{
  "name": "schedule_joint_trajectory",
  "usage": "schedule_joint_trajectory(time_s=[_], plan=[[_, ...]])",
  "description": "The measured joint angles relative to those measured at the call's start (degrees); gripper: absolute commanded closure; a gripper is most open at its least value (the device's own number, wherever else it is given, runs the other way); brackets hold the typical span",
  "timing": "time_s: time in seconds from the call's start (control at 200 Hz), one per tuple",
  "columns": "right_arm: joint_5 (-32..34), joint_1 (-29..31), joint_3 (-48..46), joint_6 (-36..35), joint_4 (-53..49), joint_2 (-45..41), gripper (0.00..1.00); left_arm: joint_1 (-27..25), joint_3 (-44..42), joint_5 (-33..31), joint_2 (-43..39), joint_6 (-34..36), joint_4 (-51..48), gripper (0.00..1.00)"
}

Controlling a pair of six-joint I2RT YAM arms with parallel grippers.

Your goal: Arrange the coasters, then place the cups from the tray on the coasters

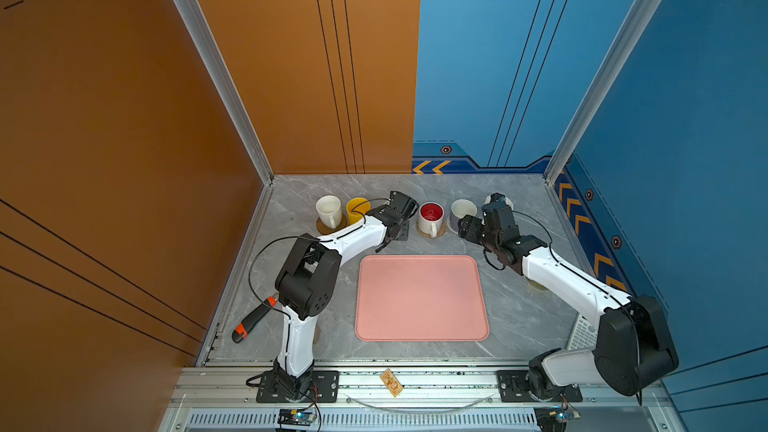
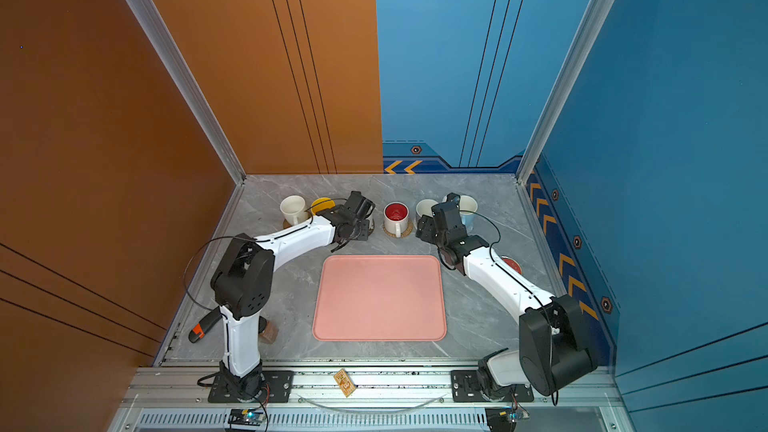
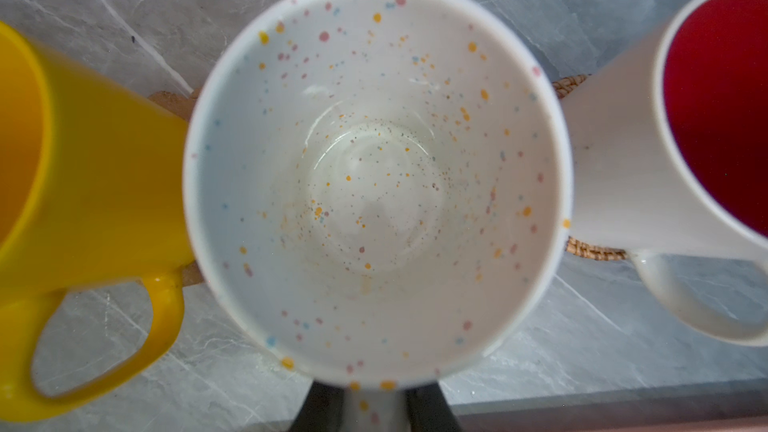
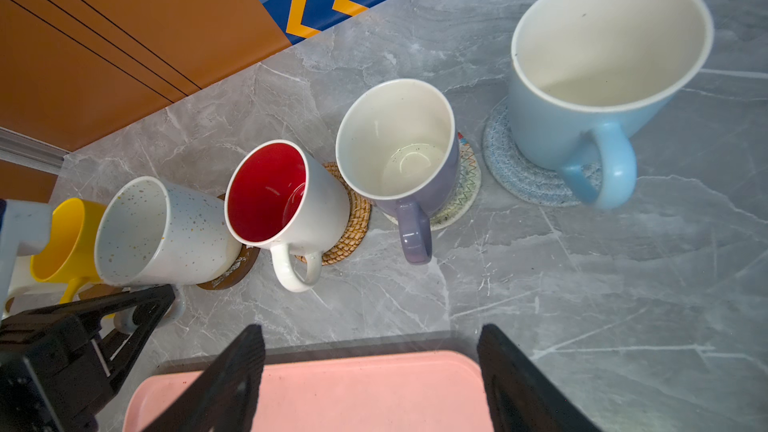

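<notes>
We see left end effector (image 3: 368, 409) clamped on speckled mug (image 3: 374, 160) handle; mug sits on brown coaster (image 4: 232, 274), far row. Right end effector (image 4: 370, 336) spread wide, empty, above tray (image 4: 332, 388). Our worry: snagged release tips mug into neighbouring yellow mug (image 3: 104, 160).

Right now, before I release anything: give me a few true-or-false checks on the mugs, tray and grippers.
1. The pink tray holds no mugs. True.
2. The left gripper is open beside the speckled mug. False: it is shut on that mug's handle.
3. The red-lined white mug stands on the woven rattan coaster. True.
4. The light blue mug lies on its side. False: it stands upright on the blue-grey woven coaster.
5. The right gripper holds a mug. False: open, empty.
</notes>
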Motion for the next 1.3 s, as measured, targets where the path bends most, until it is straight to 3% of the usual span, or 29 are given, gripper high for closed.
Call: schedule_joint_trajectory(time_s=[0.11,0.345,0.856,1.096,1.227,1.297], plan=[[0.0,0.0,0.0,0.0,0.0,0.0,0.21,0.0,0.0,0.0,0.0,0.0,0.0,1.0],[0.0,-0.2,0.0,0.0,0.3,0.0,0.21,0.0,0.9,-0.2,0.4,0.0,-1.2,0.74],[0.0,-0.9,-0.1,-0.2,0.1,-0.4,0.2,-0.2,2.9,-2.6,-0.4,-0.2,-1.5,0.39],[0.3,-6.2,-3.5,-4.3,-3.2,-10.6,0.11,-1.2,-1.7,-5.1,-13.8,2.3,-1.7,0.27],[0.9,-12.9,-6.6,-8.3,-4.4,-17.6,0.0,-1.2,-6.3,-9.2,-24.8,7.4,-1.0,0.2],[1.1,-17.4,-8.4,-10.3,-4.6,-19.9,0.0,-0.7,-10.3,-12.0,-30.2,10.5,0.1,0.16]])
